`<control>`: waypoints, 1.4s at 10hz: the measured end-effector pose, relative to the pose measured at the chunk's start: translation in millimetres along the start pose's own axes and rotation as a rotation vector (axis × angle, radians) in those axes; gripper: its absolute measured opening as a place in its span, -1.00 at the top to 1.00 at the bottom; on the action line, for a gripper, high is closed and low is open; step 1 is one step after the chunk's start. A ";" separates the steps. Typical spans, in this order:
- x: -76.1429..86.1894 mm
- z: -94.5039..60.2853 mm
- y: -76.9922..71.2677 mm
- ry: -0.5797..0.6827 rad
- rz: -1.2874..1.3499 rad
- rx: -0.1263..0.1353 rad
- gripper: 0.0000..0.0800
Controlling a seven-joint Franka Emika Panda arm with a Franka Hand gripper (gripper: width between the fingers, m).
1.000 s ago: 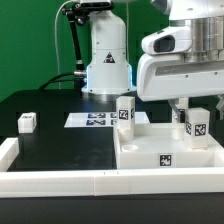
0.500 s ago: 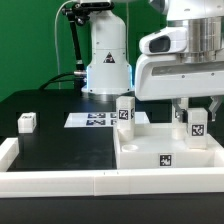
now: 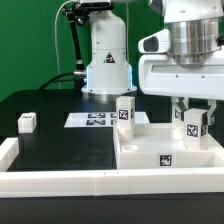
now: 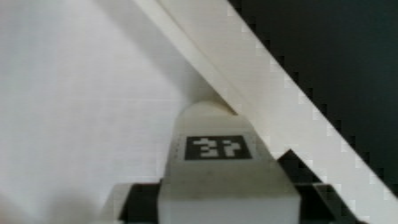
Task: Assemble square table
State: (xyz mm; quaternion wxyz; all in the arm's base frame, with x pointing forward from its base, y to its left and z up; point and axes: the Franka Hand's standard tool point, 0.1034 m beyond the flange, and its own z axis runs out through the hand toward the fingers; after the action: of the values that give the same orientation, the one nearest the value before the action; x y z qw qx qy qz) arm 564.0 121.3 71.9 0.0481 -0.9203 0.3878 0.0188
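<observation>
One square top [image 3: 145,150] lay on the black tabletop [image 3: 60,145], towards the exterior view's right, rim upward, with a single black tag on its front wall. Four legs could be counted in the exterior view, each a short white block with a tag. Three of them stood upright on the square top. The held leg [image 3: 195,123] was at the top's near corner on the exterior view's right, and the second leg [image 3: 125,110] stood at the far corner on the exterior view's left. The fourth leg [image 3: 27,122] sat alone on the tabletop, well apart from the top, near the exterior view's left edge.

The one gripper [image 3: 195,112] hung directly over the held leg. Its two fingers [image 4: 139,203] were drawn in narrow, one on each side of that leg and pressed against it. In the wrist view, the held leg [image 4: 219,150] showed one tag face, its body filling the gap between the two dark fingers, and the top's raised rim ran past just beside it as a long white diagonal.

One marker board [image 3: 92,120] lay flat behind, between the fourth leg and the second leg. One border rail [image 3: 50,180] ran along the front and turned up the exterior view's left side. The robot base [image 3: 107,60] stood behind the marker board.
</observation>
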 end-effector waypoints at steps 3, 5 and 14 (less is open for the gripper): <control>-4.6 0.4 -3.1 -0.003 0.321 -0.001 0.27; -3.4 -0.1 -3.3 -0.014 0.504 0.004 0.27; -6.5 -1.1 -6.4 -0.023 0.092 0.003 -0.62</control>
State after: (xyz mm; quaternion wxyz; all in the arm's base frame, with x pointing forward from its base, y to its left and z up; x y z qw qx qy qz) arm 564.1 130.3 73.9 0.0529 -0.9011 0.4292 0.0308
